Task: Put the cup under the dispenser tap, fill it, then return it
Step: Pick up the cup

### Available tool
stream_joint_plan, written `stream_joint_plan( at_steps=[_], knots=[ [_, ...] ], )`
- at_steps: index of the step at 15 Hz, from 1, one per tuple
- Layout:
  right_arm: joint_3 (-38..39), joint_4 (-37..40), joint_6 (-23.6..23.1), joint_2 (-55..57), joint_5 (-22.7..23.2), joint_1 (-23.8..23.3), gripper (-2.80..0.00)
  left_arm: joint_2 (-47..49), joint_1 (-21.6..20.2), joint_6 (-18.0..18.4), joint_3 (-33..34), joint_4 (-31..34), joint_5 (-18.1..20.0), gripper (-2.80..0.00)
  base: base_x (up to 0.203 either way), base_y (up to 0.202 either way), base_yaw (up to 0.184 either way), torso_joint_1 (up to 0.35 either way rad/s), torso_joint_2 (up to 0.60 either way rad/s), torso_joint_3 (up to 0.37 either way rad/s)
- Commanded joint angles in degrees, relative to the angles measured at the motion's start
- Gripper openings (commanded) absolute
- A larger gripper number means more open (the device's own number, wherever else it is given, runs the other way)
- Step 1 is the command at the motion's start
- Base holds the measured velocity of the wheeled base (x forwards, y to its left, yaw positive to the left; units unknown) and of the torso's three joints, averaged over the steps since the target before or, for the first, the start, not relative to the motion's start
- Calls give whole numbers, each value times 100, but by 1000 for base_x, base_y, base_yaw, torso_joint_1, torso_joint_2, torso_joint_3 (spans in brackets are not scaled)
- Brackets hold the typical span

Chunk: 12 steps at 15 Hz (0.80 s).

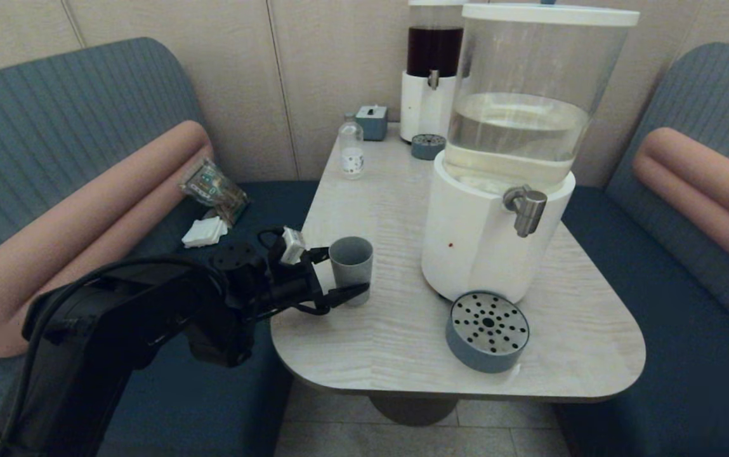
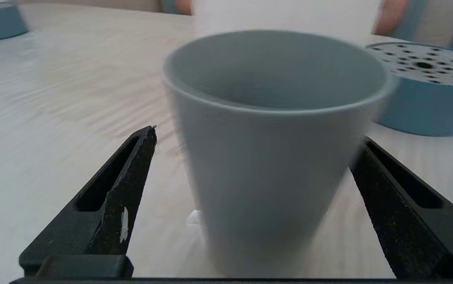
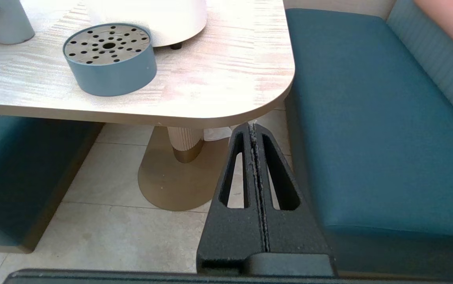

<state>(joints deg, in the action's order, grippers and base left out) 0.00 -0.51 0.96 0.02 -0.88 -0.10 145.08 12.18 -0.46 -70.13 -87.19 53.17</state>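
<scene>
The grey-blue cup [image 1: 351, 260] stands upright near the table's left edge, left of the big white-based dispenser [image 1: 491, 241]. My left gripper [image 1: 346, 271] is open and straddles the cup, one finger on each side. In the left wrist view the cup [image 2: 273, 157] fills the space between the fingers [image 2: 131, 173], with a gap showing on one side. The steel dispenser tap [image 1: 527, 209] juts out above the round drip tray [image 1: 488, 330], which carries nothing. My right gripper [image 3: 253, 126] is shut and parked low beside the table's front right corner, out of the head view.
At the back stand a dark-liquid dispenser [image 1: 433, 70], its small drip tray [image 1: 427, 146], a small clear bottle [image 1: 351, 149] and a blue box [image 1: 372, 120]. A packet [image 1: 214, 188] and a white napkin [image 1: 204, 232] lie on the left bench. Benches flank the table [image 1: 364, 355].
</scene>
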Motion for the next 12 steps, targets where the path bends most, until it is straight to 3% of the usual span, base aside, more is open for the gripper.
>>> stream_joint_plan(
  at_steps=[1,3,4,9,12],
  knots=[
    [0,-2,0,6,0,1,-280,85,70,-15,-179,-48,-37,0,0,0,0,0,0,0],
    [0,-2,0,6,0,1,-280,108,122,-20,-228,-48,-215,0,0,0,0,0,0,0],
    [0,-2,0,6,0,1,-280,108,143,-47,-236,-48,-318,-280,0,0,0,0,0,0],
    [0,-2,0,6,0,1,-280,-106,153,-44,-87,-48,-378,-280,0,0,0,0,0,0],
    [0,-2,0,6,0,1,-280,-587,153,-42,467,-48,-442,-280,0,0,0,0,0,0]
  ],
)
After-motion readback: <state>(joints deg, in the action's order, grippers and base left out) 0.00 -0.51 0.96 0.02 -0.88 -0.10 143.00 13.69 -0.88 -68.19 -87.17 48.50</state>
